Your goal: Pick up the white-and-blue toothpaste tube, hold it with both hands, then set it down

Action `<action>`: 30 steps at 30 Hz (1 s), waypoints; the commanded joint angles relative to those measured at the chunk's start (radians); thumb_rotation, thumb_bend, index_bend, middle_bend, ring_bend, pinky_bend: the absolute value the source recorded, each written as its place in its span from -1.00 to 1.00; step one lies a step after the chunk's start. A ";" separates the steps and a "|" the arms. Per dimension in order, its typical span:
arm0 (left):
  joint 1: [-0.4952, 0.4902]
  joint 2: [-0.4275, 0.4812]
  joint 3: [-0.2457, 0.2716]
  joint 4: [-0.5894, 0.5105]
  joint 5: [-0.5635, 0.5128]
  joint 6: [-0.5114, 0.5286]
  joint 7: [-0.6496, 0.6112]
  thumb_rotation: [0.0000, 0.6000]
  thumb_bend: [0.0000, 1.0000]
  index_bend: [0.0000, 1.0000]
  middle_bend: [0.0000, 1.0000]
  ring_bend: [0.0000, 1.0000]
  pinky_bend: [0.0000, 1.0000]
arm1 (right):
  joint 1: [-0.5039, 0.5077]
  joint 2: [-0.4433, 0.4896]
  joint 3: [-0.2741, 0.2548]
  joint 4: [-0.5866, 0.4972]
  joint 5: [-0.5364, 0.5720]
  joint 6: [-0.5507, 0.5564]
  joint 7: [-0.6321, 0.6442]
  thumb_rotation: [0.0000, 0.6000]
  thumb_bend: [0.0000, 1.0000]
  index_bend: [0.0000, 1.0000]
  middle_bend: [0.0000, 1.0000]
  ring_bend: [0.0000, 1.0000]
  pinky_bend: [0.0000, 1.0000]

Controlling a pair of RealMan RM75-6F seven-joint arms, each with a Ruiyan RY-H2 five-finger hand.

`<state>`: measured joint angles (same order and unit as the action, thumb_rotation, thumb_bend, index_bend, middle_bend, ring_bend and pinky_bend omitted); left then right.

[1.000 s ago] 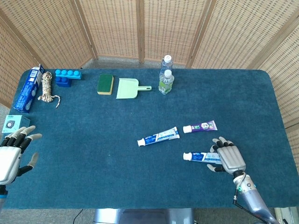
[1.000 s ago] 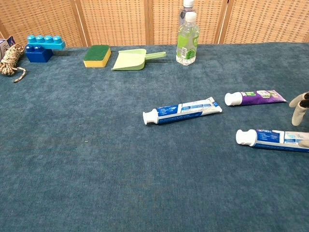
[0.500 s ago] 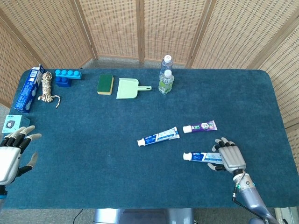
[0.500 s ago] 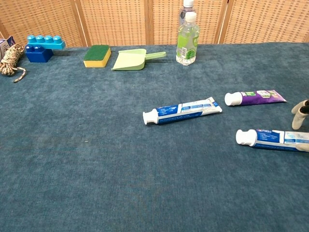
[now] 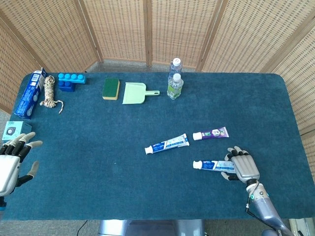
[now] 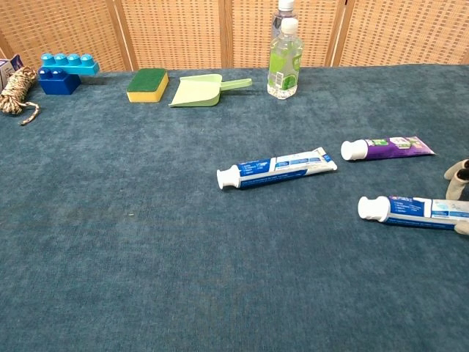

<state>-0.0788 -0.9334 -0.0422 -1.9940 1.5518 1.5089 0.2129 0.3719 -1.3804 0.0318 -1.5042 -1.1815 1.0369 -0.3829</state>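
Now the right hand rests on the toothpaste tube.

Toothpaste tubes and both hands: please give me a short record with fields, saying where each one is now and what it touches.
near tube: white-and-blue toothpaste tube lies flat on the table, cap toward the robot's left
right hand: right hand lies over the tail end of that tube, fingers spread; a grip cannot be confirmed
middle tube: second white-and-blue tube lies free, untouched
far tube: purple tube lies free
left hand: left hand at the table's left edge, fingers apart, holds nothing
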 commanded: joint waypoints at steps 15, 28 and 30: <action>0.039 0.020 0.013 -0.002 0.024 0.060 -0.027 1.00 -0.21 -0.48 -0.69 -0.74 -0.66 | 0.008 -0.029 0.010 0.019 -0.066 0.015 0.096 1.00 -0.14 0.49 -0.14 -0.30 -0.36; 0.047 0.021 0.024 0.010 0.024 0.054 -0.046 1.00 -0.21 -0.48 -0.69 -0.74 -0.65 | 0.041 0.047 0.039 -0.084 -0.014 -0.067 0.179 1.00 0.27 0.98 0.47 0.39 0.29; 0.045 0.020 0.024 0.010 0.021 0.049 -0.047 1.00 -0.21 -0.48 -0.68 -0.73 -0.63 | 0.043 0.060 0.045 -0.096 -0.013 -0.077 0.215 1.00 0.27 0.98 0.48 0.41 0.30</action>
<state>-0.0330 -0.9132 -0.0186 -1.9840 1.5735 1.5587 0.1664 0.4121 -1.3311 0.0715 -1.5898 -1.1960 0.9691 -0.1895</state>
